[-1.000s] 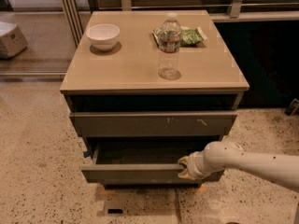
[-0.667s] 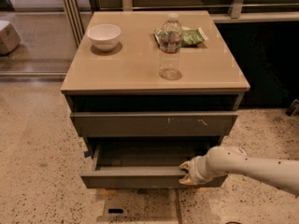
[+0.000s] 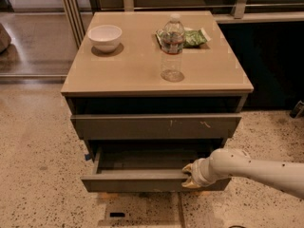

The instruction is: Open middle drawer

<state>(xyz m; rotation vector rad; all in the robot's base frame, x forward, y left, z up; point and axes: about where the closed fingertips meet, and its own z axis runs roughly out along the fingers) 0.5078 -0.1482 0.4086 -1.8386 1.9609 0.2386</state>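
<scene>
The middle drawer (image 3: 137, 179) is a plain grey-brown drawer, pulled partly out of the cabinet, and its inside looks empty. My gripper (image 3: 188, 175) is at the right part of its front panel, slightly open and opening at the panel's top edge. My white arm (image 3: 256, 167) reaches in from the lower right. Above it, the top drawer front (image 3: 156, 126) bears white scratch marks and stands slightly out. The lowest drawer is hidden under the open one.
On the cabinet top (image 3: 137, 70) stand a white bowl (image 3: 105, 36), a clear water bottle (image 3: 172, 46) and a green snack bag (image 3: 192, 37). Speckled floor surrounds the cabinet. A dark wall panel (image 3: 270, 61) is to the right.
The middle drawer has slid further out toward me with the gripper on its front. The items on top have not moved.
</scene>
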